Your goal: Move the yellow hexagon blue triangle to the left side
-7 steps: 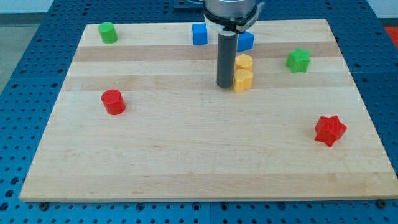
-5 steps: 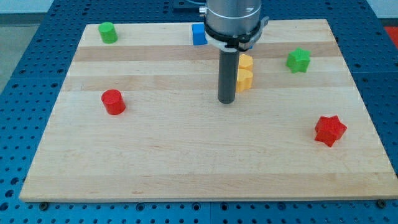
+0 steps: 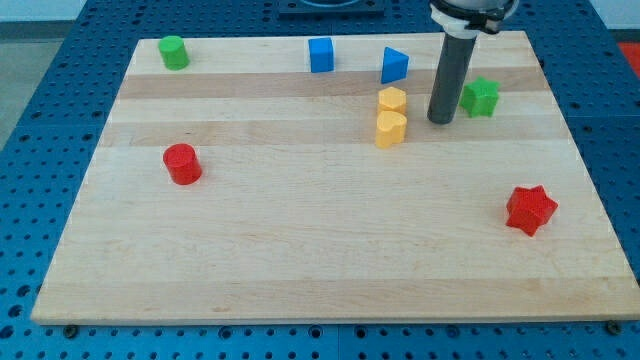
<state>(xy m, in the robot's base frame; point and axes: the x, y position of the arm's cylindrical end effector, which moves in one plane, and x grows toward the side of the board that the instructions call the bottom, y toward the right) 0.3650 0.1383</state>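
the rod came down from the view's top right, and the arm's tip (image 3: 440, 121) rested on the wooden board (image 3: 300, 250) between the two yellow blocks and the green star (image 3: 480, 96). it touched none of them, though the green star sat just beside it on the view's right. the tool was a plain straight rod with nothing to spread or pinch, and it held nothing.

the yellow hexagon (image 3: 392, 100) lay a little right of the board's centre line, in the upper part of the board. a second yellow block (image 3: 390, 128) sat directly below it in the view, the two touching or very nearly so. its shape was a heart, unlike the hexagon's. the blue triangle (image 3: 394, 65) stood just above the yellow hexagon, apart from it, near the board's top edge. all three were to the view's left of the tip.

a blue cube (image 3: 320, 54) sat further left along the top edge. a green cylinder (image 3: 174, 51) occupied the top left corner. a red cylinder (image 3: 182, 163) lay on the left side, about halfway down. a red star (image 3: 530, 209) sat well apart, near the right edge in the lower half.
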